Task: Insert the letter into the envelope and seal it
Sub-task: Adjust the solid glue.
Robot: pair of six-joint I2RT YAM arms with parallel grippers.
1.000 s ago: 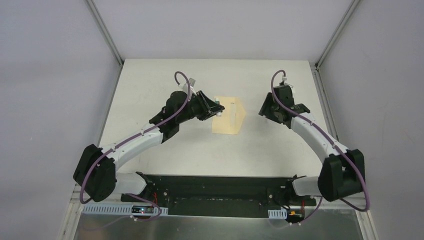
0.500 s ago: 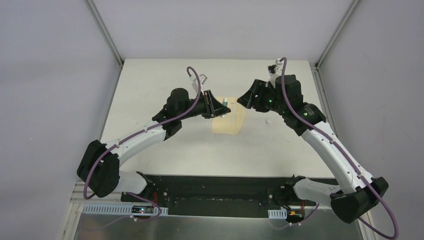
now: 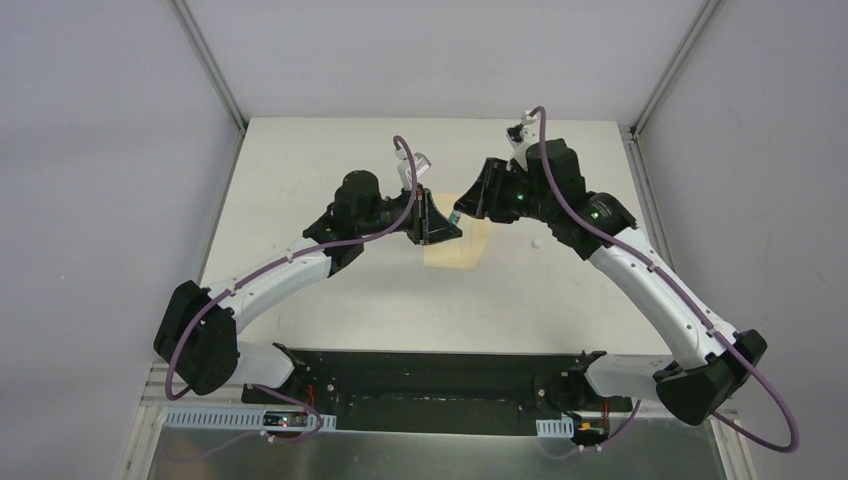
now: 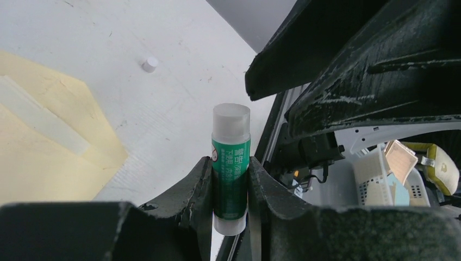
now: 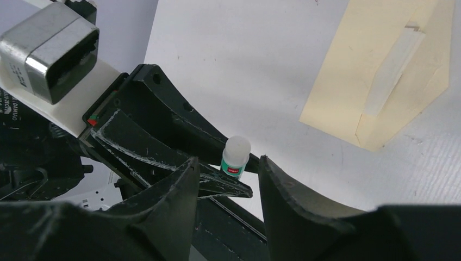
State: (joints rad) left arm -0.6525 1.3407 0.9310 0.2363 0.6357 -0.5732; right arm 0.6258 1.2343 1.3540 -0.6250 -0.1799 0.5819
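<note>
The yellow-tan envelope [image 3: 462, 247] lies flat mid-table with its pointed flap open to the right, also seen in the right wrist view [image 5: 375, 81] and the left wrist view [image 4: 38, 141]. The letter does not show as a separate sheet. My left gripper [image 3: 445, 218] [image 4: 229, 161] is shut on a small green-and-white glue tube [image 4: 231, 168], held above the envelope's left part. My right gripper [image 3: 468, 205] [image 5: 228, 161] is open, its fingers either side of the tube's white end [image 5: 236, 155] without touching it.
A small white cap [image 3: 537, 242] [image 4: 149, 64] lies on the white table right of the envelope. A pale strip [image 5: 392, 70] runs along the envelope's flap fold. Grey walls and metal rails close in the table's back and sides.
My right arm has swung left and forward until its jaws face the tube. My left gripper has lifted and turned the tube toward it, keeping its hold.
</note>
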